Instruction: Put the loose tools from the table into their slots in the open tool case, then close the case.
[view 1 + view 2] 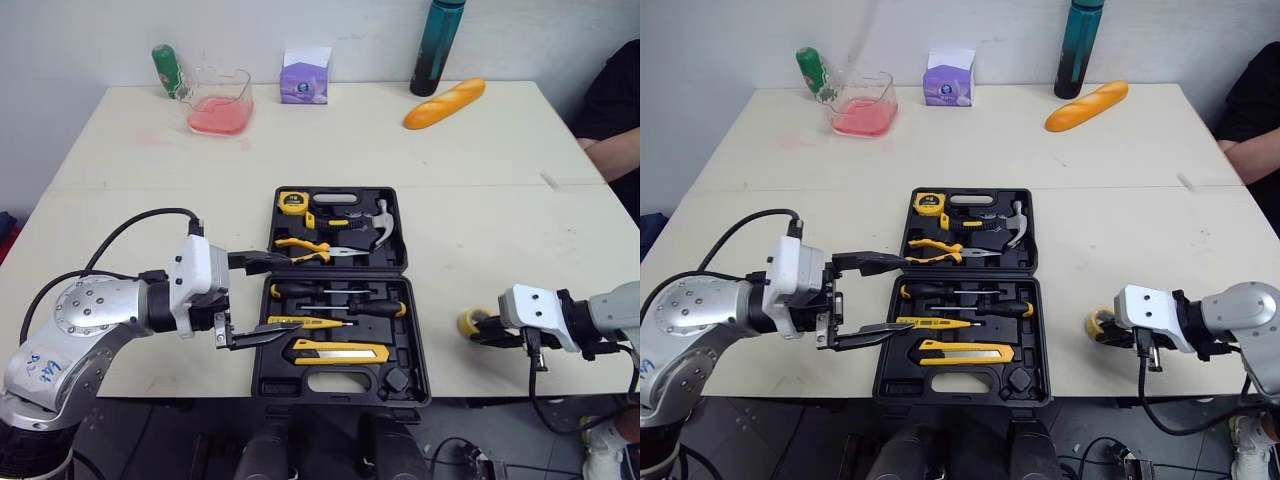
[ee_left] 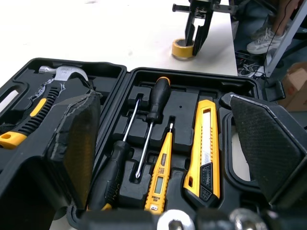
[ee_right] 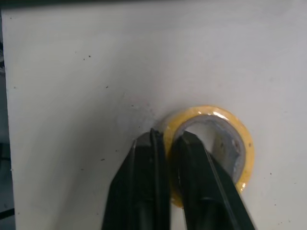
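The black tool case [image 1: 415, 300] lies open in the middle of the table, holding a tape measure [image 1: 291, 201], hammer [image 1: 375, 222], pliers [image 1: 305, 250], screwdrivers [image 1: 340, 292], a yellow tester [image 1: 305, 322] and a utility knife [image 1: 340, 350]. My left gripper [image 1: 292, 298] hangs open over the case's left side with nothing between its fingers. A yellow tape roll [image 1: 468, 320] rests on the table right of the case. My right gripper [image 3: 168, 136] is shut on the roll's wall [image 3: 230, 139], one finger inside the ring and one outside.
At the back of the table stand a teal bottle [image 1: 437, 45], a bread loaf [image 1: 444, 103], a purple tissue box [image 1: 305, 78], a clear container with pink contents [image 1: 220, 100] and a green bottle [image 1: 170, 70]. A person's arm [image 1: 610, 150] rests at the far right edge.
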Motion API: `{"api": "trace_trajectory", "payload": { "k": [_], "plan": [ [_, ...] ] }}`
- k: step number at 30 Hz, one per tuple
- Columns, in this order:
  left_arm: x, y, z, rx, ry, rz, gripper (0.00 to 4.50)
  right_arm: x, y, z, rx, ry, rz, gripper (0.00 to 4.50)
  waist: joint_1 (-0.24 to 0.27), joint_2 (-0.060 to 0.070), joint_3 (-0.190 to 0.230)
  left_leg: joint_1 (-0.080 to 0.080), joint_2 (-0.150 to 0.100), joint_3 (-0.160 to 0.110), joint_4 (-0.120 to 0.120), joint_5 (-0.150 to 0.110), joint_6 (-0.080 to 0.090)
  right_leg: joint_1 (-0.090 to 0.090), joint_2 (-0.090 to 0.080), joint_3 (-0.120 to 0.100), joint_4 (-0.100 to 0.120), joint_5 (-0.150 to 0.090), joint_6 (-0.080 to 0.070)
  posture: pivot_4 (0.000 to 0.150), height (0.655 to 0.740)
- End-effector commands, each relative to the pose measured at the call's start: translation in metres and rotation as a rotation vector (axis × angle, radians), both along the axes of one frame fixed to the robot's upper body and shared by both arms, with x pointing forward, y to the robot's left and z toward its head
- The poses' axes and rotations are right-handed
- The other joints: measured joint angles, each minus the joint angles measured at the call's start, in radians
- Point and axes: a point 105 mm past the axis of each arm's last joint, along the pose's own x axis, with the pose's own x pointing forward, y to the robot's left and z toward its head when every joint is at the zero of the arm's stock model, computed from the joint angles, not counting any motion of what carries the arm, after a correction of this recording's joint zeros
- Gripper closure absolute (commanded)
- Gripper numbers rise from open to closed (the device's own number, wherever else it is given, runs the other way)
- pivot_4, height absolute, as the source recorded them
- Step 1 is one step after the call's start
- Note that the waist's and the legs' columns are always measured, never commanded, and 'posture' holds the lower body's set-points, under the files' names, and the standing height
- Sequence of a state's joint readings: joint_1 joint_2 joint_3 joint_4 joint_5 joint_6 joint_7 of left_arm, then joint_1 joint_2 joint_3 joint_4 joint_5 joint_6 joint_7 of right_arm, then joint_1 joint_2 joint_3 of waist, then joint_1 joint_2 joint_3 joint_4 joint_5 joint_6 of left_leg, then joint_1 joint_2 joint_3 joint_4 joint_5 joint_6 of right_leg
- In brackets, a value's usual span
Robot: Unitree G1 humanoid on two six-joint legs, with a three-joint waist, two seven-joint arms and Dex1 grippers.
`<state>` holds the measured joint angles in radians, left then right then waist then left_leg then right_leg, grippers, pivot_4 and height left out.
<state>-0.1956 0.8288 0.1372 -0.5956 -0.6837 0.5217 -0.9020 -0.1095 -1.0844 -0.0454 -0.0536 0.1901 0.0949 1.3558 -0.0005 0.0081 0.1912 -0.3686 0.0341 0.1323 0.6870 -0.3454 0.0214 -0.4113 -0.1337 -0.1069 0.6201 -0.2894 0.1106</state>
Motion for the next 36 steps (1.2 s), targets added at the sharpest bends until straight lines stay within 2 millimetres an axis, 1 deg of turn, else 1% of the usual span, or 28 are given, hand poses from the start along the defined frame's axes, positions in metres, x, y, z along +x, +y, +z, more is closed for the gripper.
{"api": "trace_trajectory", "payload": {
  "k": [1,2,4,7,11,14,16,18,20,21,23,27,28,29,30,31,36],
  "plan": [
    [-0.002,0.006,0.005,0.021,0.019,-0.014,0.00,-0.010,0.008,0.016,0.033,0.021,0.038,2.18,0.000,0.000,0.000,0.000,0.000,0.000,0.000,0.000,0.000,0.000,0.000,0.000,0.000,0.000,0.000,0.150,0.7400],
    [-0.002,0.009,0.006,0.023,0.025,-0.012,0.00,-0.014,0.008,0.022,0.034,0.043,0.041,1.79,0.000,0.000,0.000,0.000,0.000,0.000,0.000,0.000,0.000,0.000,0.000,0.000,0.000,0.000,0.000,0.150,0.7400],
    [-0.002,0.012,0.007,0.033,0.035,-0.014,0.00,-0.020,0.008,0.028,0.018,0.068,0.053,1.79,0.000,0.000,0.000,-0.001,0.000,0.000,0.000,0.000,0.000,0.000,-0.001,0.000,0.000,0.000,0.000,0.150,0.7400],
    [0.000,0.013,0.005,0.044,0.033,-0.029,0.00,-0.030,0.001,0.040,-0.042,0.081,0.075,1.79,0.003,0.000,0.000,0.000,0.000,0.000,0.000,0.000,0.001,0.000,-0.001,0.000,0.000,0.000,0.000,0.150,0.7400],
    [0.000,0.008,0.008,0.020,0.017,-0.055,0.00,-0.032,-0.004,0.052,-0.080,0.093,0.060,1.79,0.002,-0.002,0.000,0.000,0.000,-0.001,0.001,0.000,0.001,0.000,-0.001,0.000,0.000,0.000,0.000,0.150,0.7400],
    [-0.001,0.003,0.008,-0.001,0.007,-0.079,0.00,-0.035,-0.007,0.057,-0.151,0.109,0.052,1.79,0.001,-0.002,0.000,0.000,0.000,-0.001,0.001,0.000,0.001,0.000,-0.001,0.000,0.000,0.000,0.000,0.150,0.7400],
    [0.000,0.001,0.008,-0.005,0.001,-0.084,0.00,-0.036,-0.008,0.057,-0.189,0.124,0.047,1.79,0.001,-0.002,0.000,0.000,0.000,-0.001,0.001,0.000,0.001,0.000,-0.001,0.000,0.000,0.000,0.000,0.150,0.7400],
    [0.000,-0.001,0.008,-0.010,-0.004,-0.087,0.00,-0.034,-0.002,0.056,-0.210,0.110,0.047,1.79,0.001,-0.003,0.000,0.000,0.000,-0.001,0.001,0.000,0.001,0.000,-0.001,0.000,0.000,0.000,0.000,0.150,0.7400],
    [0.000,-0.004,0.008,-0.013,-0.007,-0.091,0.00,-0.033,0.001,0.053,-0.269,0.094,0.068,1.79,0.001,-0.003,0.000,0.000,0.000,-0.001,0.001,0.000,0.001,0.000,-0.001,0.000,0.000,0.000,0.000,0.150,0.7400],
    [-0.001,-0.004,0.007,-0.014,-0.006,-0.093,0.00,-0.027,0.002,0.051,-0.288,0.056,0.058,1.79,0.001,-0.003,0.000,0.000,0.000,-0.001,0.001,0.000,0.001,0.000,-0.001,0.000,0.000,0.000,0.000,0.150,0.7400],
    [-0.001,-0.005,0.007,-0.016,-0.007,-0.094,0.00,-0.023,0.002,0.049,-0.299,0.037,0.049,1.79,0.000,-0.003,0.000,0.000,0.000,-0.001,0.001,0.000,0.001,0.000,-0.001,0.000,0.000,0.000,0.000,0.150,0.7400],
    [-0.003,-0.007,0.006,-0.015,-0.007,-0.099,0.00,-0.028,0.013,0.038,-0.290,0.086,0.071,1.79,0.000,-0.003,0.000,-0.001,0.000,-0.001,0.001,0.000,0.000,0.000,-0.001,0.000,0.000,0.000,0.000,0.150,0.7400],
    [-0.003,-0.007,0.006,-0.014,-0.006,-0.099,0.00,-0.028,0.015,0.037,-0.287,0.084,0.077,1.23,0.000,-0.003,0.000,-0.001,0.000,-0.001,0.001,0.000,0.000,0.000,-0.001,0.000,0.000,0.000,0.000,0.150,0.7400],
    [-0.004,-0.008,0.007,-0.014,-0.006,-0.100,0.00,-0.027,0.016,0.036,-0.285,0.080,0.080,0.87,0.000,-0.003,0.000,-0.001,0.000,-0.001,0.001,0.000,0.000,0.000,-0.001,0.000,0.000,0.000,0.000,0.150,0.7400],
    [-0.004,-0.008,0.007,-0.012,-0.006,-0.100,0.00,-0.026,0.018,0.036,-0.283,0.074,0.085,0.37,0.000,-0.003,0.000,-0.001,0.000,-0.001,0.001,0.000,0.000,0.000,-0.001,0.000,0.000,0.000,0.000,0.150,0.7400],
    [-0.004,-0.008,0.007,-0.011,-0.006,-0.100,0.00,-0.026,0.019,0.035,-0.281,0.072,0.087,0.03,0.000,-0.003,0.000,-0.001,0.000,-0.001,0.002,0.000,0.000,0.000,-0.001,0.000,0.000,0.000,0.000,0.150,0.7400],
    [-0.006,-0.008,0.006,-0.006,-0.004,-0.095,0.00,-0.027,0.021,0.032,-0.282,0.101,0.097,0.03,0.000,-0.003,0.000,-0.001,0.000,-0.001,0.003,0.000,0.001,0.000,-0.001,0.000,0.000,0.000,0.000,0.150,0.7400]
  ]
}}
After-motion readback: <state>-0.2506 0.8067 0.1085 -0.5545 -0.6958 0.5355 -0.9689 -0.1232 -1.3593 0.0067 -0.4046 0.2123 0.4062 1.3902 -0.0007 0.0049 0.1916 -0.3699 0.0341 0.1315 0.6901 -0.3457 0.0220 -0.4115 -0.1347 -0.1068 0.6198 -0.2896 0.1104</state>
